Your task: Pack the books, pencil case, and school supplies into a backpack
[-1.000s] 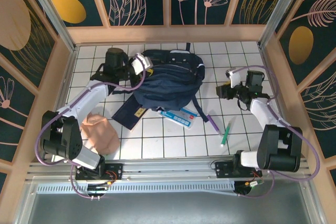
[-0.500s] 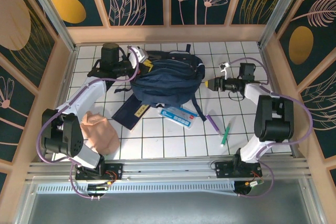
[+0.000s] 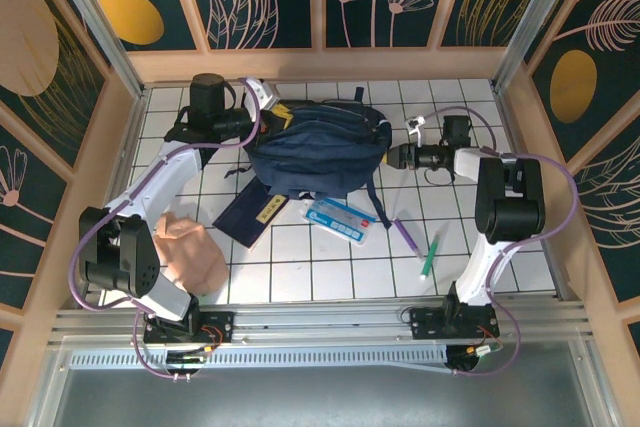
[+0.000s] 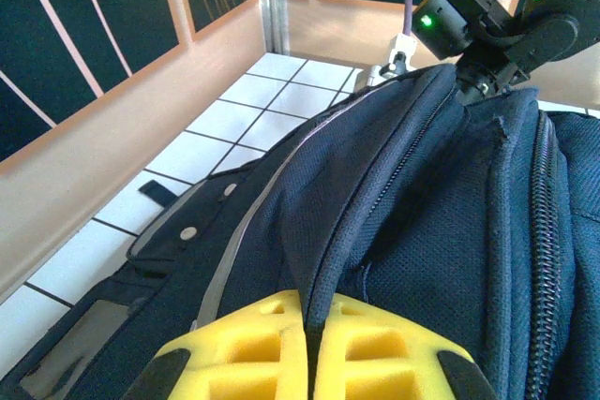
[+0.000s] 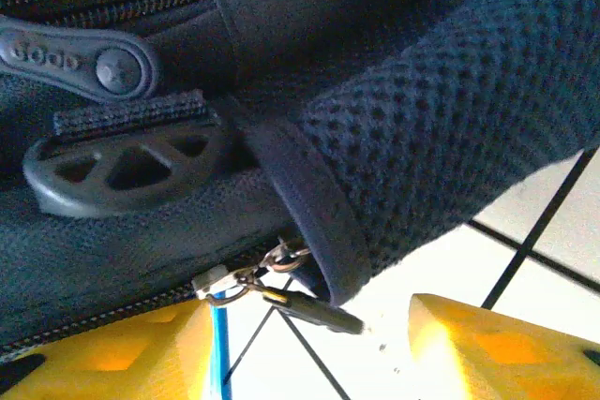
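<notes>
Tiled table (image 3: 300,267): L fingers (image 4: 234,348) pinch backpack (image 3: 320,152), R arm (image 3: 500,192) bent toward it.

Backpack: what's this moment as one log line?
left pincer: shut on backpack | right pincer: open at zipper pull | book, purple pen, green pen: on tiles

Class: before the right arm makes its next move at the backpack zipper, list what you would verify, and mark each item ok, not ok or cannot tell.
1. Left end effector shut on the backpack fabric: ok.
2. Right end effector open: ok.
3. Zipper pull lined up between the right fingers: ok.
4. Main compartment open: cannot tell.
5. Book, purple pen and green pen lying on the tiles, not under either arm: ok.
</notes>
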